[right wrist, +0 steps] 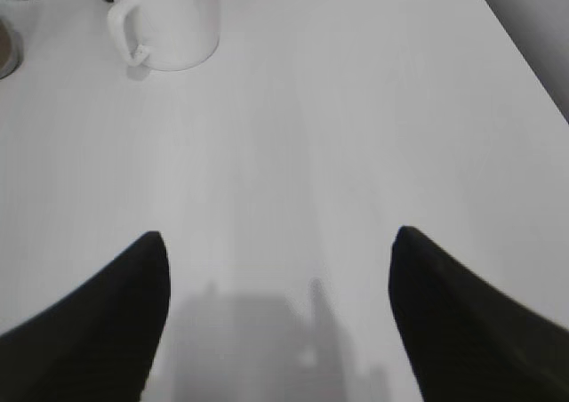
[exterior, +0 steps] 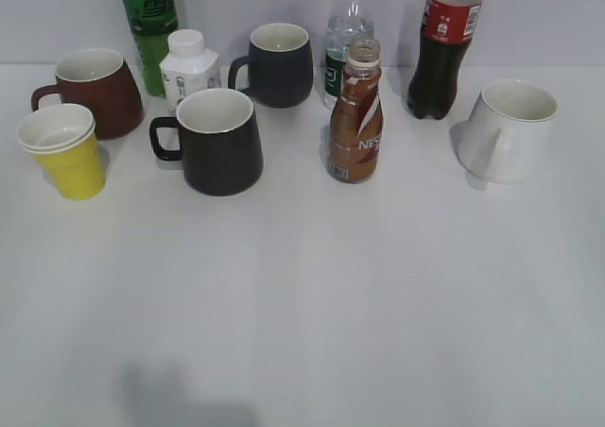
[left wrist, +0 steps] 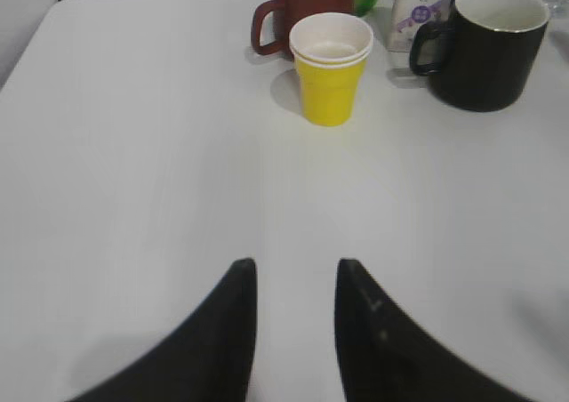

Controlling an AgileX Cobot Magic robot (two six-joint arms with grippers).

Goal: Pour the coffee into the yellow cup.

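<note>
The yellow cup (exterior: 68,153) with a white rim stands at the left of the table, in front of a brown mug (exterior: 99,92). It also shows in the left wrist view (left wrist: 331,68). The brown coffee bottle (exterior: 356,115), cap off, stands upright mid-table. My left gripper (left wrist: 295,273) is open and empty, well short of the yellow cup. My right gripper (right wrist: 277,242) is wide open and empty over bare table, short of the white mug (right wrist: 169,20). Neither gripper shows in the exterior view.
A black mug (exterior: 217,142), a dark mug (exterior: 276,63), a white mug (exterior: 510,129), a green bottle (exterior: 148,25), a small white bottle (exterior: 189,66), a clear water bottle (exterior: 346,35) and a cola bottle (exterior: 444,49) stand around the back.
</note>
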